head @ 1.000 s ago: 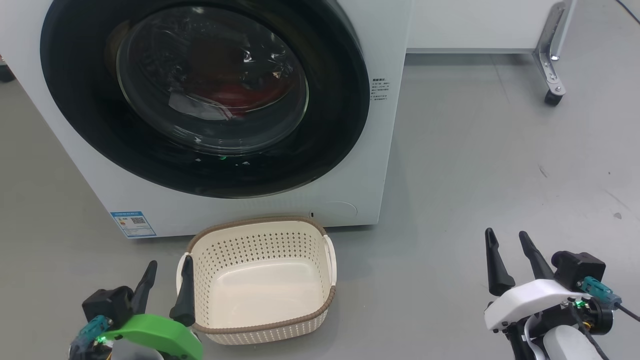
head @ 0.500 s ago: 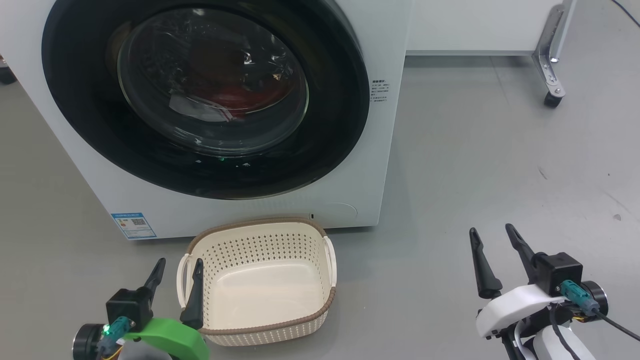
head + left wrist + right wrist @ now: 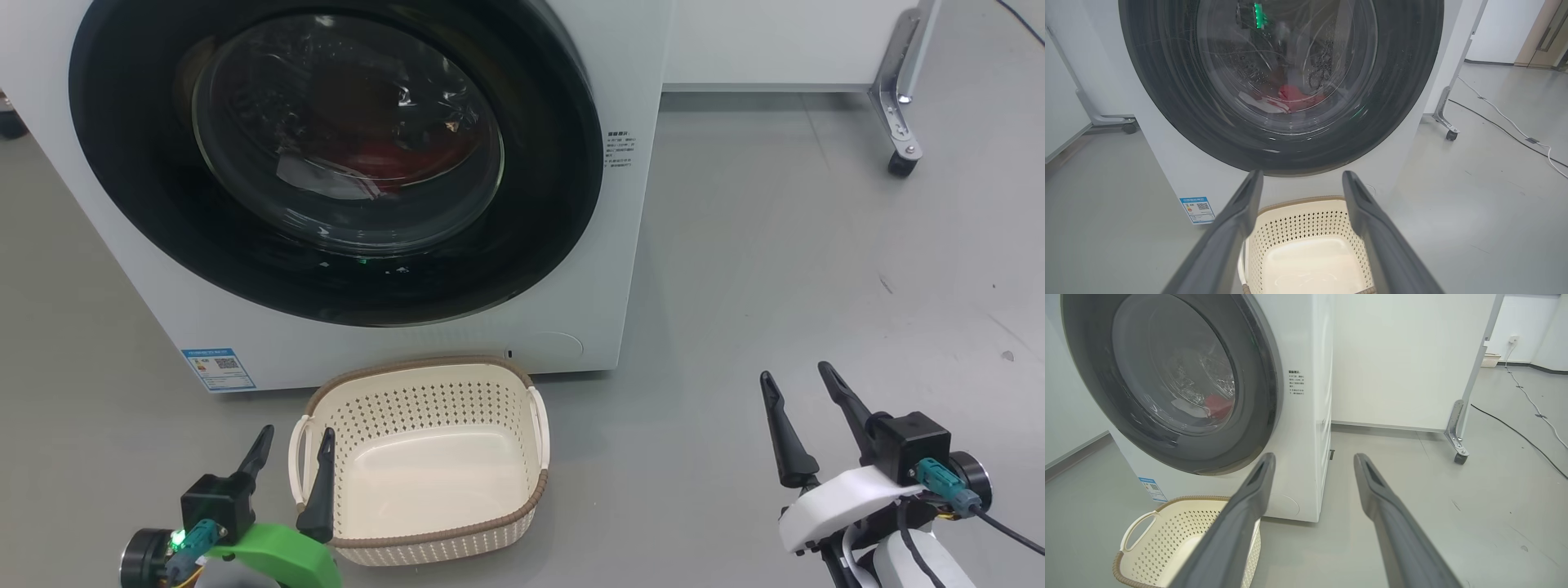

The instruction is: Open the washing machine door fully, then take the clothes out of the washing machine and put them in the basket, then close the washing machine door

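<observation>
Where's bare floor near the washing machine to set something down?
Widest free patch: the grey floor right of the big white washing machine, bordered by the wheeled metal leg and the right gripper. A narrower strip lies left of the machine. Crowded in front: the cream perforated plastic basket sits below the round black-rimmed door, the left gripper by its handle.

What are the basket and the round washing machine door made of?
The basket looks like smooth cream plastic, moulded with rows of holes; its brown rim looks woven. The washing machine door has a shiny black ring, probably plastic, around clear glass: red clothes show through it.
</observation>
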{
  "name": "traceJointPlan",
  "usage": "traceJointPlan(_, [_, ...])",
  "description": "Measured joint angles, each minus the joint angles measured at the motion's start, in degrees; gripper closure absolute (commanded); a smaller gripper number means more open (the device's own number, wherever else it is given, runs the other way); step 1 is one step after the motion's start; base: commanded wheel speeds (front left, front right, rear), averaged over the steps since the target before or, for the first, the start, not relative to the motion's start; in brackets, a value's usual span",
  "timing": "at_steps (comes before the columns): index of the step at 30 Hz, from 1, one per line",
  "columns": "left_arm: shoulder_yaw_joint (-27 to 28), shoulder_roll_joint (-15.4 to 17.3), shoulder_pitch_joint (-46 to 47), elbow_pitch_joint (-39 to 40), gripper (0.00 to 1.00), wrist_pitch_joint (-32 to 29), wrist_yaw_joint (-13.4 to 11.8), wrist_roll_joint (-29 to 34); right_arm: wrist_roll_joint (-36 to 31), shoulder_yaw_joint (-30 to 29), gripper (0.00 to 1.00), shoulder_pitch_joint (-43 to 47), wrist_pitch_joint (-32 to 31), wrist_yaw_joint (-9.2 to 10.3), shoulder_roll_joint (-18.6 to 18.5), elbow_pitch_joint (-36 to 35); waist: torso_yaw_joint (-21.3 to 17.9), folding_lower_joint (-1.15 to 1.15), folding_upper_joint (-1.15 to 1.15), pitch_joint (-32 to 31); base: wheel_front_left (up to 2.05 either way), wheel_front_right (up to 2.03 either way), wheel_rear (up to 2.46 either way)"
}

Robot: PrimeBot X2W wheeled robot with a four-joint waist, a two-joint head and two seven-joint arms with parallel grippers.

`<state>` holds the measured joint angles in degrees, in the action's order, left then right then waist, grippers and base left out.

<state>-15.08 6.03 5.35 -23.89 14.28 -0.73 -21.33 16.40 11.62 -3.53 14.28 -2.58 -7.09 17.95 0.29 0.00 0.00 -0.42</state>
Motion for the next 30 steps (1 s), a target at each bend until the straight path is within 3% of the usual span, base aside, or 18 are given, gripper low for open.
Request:
traceJointPlan(24, [0.27, -0.93, 0.63, -1.54, 0.00, 0.00, -0.24, 0.35, -1.51, -1.83, 0.00, 0.33, 0.00, 0.19, 1.25, 0.71, 0.41, 0.00, 0.00, -0.17, 0.00, 0.00, 0.00])
traceJointPlan(25, [0.30, -0.93, 0.65, -1.55, 0.00, 0.00, -0.24, 0.36, -1.51, -1.88, 0.55, 0.37, 0.00, 0.14, 1.31, 0.76, 0.41, 0.00, 0.00, -0.17, 0.00, 0.00, 0.00])
traceJointPlan(26, [0.33, -0.93, 0.69, -1.56, 0.00, 0.00, -0.24, 0.45, -1.51, -1.93, 1.00, 0.43, 0.01, 0.13, 1.33, 0.84, 0.41, 0.00, 0.00, -0.17, 0.00, 0.00, 0.00])
traceJointPlan(30, [0.43, -0.94, 1.07, -1.58, 0.00, 0.00, -0.24, 1.23, -1.51, -2.11, 1.00, 0.47, 0.01, -0.01, 1.54, 1.02, 0.41, 0.00, 0.00, -0.16, 0.00, 0.00, 0.00])
